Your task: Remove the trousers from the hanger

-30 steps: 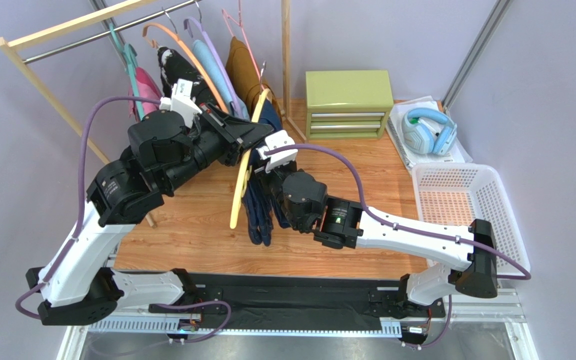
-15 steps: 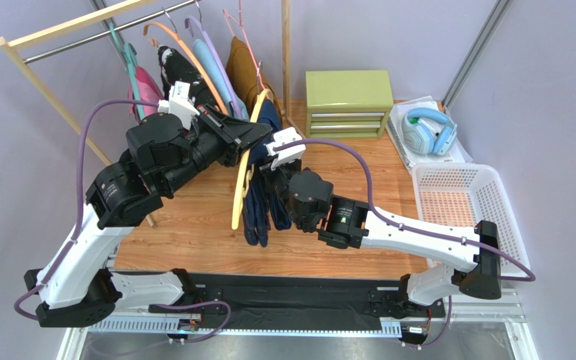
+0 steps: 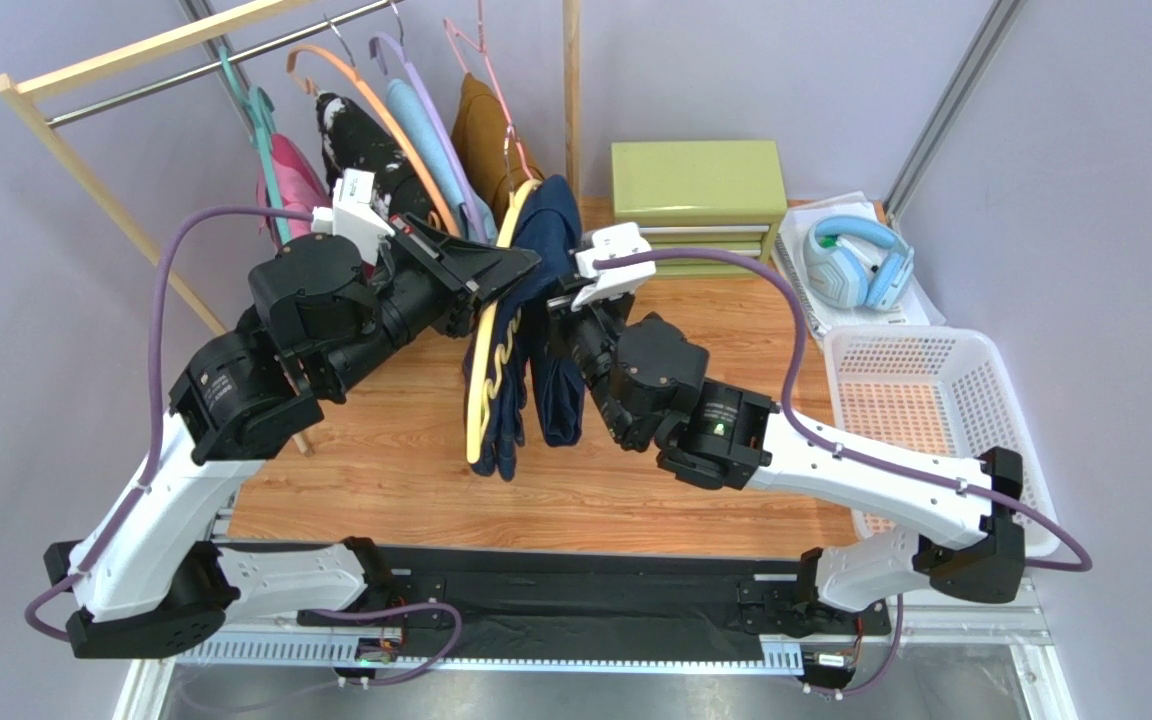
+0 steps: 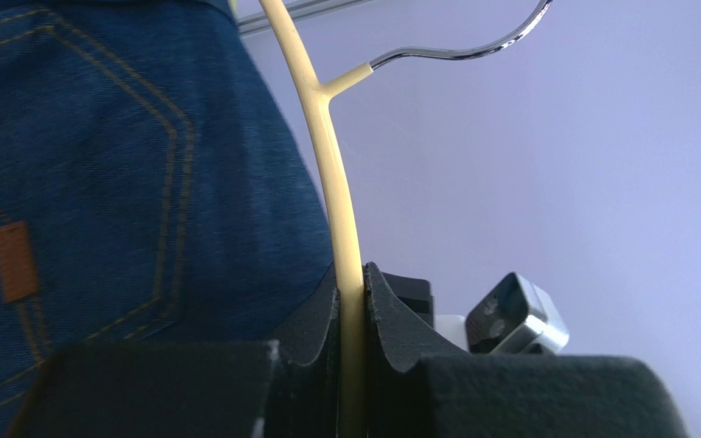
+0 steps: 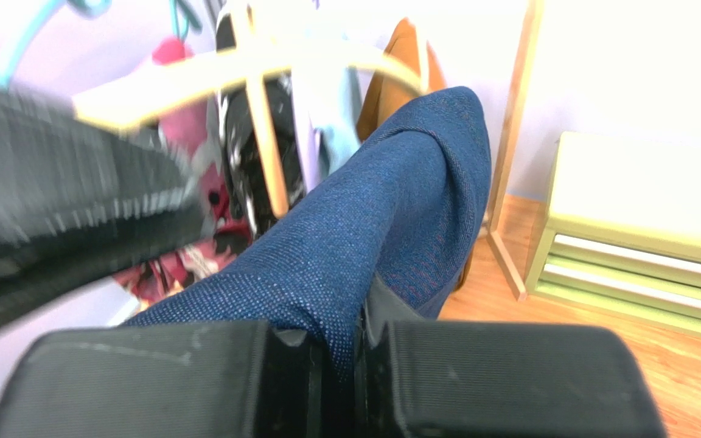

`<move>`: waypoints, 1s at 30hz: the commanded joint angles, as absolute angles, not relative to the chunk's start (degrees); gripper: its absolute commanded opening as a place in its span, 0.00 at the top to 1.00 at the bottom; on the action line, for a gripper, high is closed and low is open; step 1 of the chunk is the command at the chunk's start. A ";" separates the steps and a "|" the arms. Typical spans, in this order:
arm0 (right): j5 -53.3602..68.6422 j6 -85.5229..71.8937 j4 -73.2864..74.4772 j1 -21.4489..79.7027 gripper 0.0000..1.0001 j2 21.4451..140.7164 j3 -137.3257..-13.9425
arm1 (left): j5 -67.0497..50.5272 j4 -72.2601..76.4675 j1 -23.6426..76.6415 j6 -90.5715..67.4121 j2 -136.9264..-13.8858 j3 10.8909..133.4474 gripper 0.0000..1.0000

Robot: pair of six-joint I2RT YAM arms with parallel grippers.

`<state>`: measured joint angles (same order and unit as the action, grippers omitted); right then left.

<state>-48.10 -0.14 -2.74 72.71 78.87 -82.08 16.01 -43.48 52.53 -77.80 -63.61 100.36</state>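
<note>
Two arms meet at the blue trousers (image 5: 391, 210).
The left gripper (image 4: 352, 290), stretched forward, squeezes the yellow hanger (image 4: 327, 155). The right gripper (image 5: 360, 342), reaching up, pinches the blue trousers hanging on it above the wooden table (image 3: 387, 450).

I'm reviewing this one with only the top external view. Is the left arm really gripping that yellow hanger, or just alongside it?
Observer: Gripping. The left wrist view shows the left gripper with the yellow hanger pinched between its fingers, short of where the metal hook joins.
Operator: And the right arm, does it have the trousers?
Observer: Yes. The right wrist view shows the right gripper shut on a fold of the navy trousers.
</note>
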 commanded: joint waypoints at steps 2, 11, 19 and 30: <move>-53.00 -0.70 -10.46 71.55 1.00 71.90 -86.14 | 20.39 -42.45 52.56 -76.47 -61.96 99.49 1.00; -55.37 1.76 -4.58 68.39 1.00 66.18 -88.59 | 22.15 -43.07 52.56 -75.76 -60.21 95.98 1.00; -57.57 7.29 2.72 65.22 1.00 66.62 -95.88 | 22.06 -43.59 52.56 -76.20 -58.36 90.80 1.00; -58.01 6.68 13.26 51.60 1.00 65.31 -97.13 | 22.24 -45.88 52.56 -73.83 -54.93 88.77 1.00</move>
<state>-56.97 5.89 12.10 55.18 67.46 -95.64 19.94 -47.00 52.75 -76.25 -57.30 88.75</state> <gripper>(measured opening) 0.070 0.139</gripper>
